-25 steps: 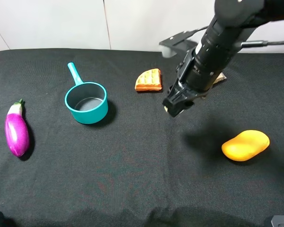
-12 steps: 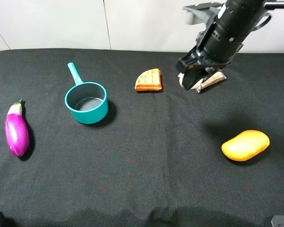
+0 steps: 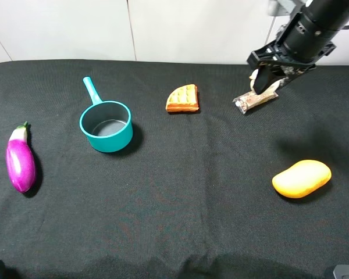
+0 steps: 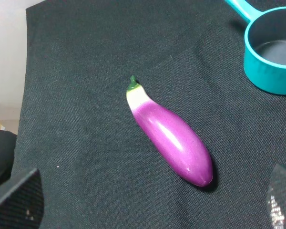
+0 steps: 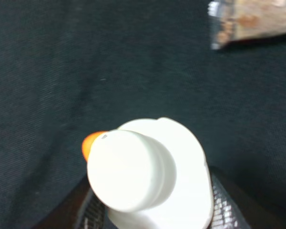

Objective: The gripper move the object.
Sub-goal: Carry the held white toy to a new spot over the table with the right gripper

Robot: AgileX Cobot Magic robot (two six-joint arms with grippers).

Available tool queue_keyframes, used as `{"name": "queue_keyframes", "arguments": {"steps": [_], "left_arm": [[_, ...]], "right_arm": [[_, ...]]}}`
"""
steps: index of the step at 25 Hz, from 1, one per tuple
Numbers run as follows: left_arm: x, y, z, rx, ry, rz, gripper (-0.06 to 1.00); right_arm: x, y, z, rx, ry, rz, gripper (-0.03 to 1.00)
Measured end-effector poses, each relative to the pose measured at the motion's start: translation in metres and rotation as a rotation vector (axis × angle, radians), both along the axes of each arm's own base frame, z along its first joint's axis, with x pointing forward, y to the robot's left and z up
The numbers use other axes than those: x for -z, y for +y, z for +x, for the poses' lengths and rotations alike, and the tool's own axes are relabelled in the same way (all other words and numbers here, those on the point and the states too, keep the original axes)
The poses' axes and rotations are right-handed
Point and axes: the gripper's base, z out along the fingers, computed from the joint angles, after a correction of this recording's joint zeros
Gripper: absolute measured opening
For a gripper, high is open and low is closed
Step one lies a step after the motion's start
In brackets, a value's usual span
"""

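Black cloth surface (image 3: 163, 192). R end effector (image 3: 267, 78) clamped on cream-white rubber duck (image 5: 143, 171), held high, well clear of snack packet (image 3: 255, 100), far right. L end effector (image 4: 148, 200) spread open, facing eggplant (image 4: 169, 138) from a distance.

A big black cloth (image 3: 163, 226) is spread out flat. Behind it stands a white wall (image 3: 64, 29) with thin lines.
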Motion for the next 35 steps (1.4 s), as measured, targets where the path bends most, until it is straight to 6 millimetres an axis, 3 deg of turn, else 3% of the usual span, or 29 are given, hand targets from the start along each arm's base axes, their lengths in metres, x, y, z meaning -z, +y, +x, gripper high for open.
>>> {"name": "queue_keyframes", "arguments": {"steps": [19,28,35], "left_arm": [[0.0,0.0,0.0,0.0,0.0,0.0,0.99],[0.0,0.0,0.0,0.0,0.0,0.0,0.99],[0.0,0.0,0.0,0.0,0.0,0.0,0.99]], "right_arm": [[0.001,-0.068,0.033,0.215,-0.086,-0.013,0.32],[0.022,-0.076,0.077,0.24,-0.07,-0.023,0.32],[0.05,-0.098,0.098,0.299,-0.038,-0.032,0.32]]}}
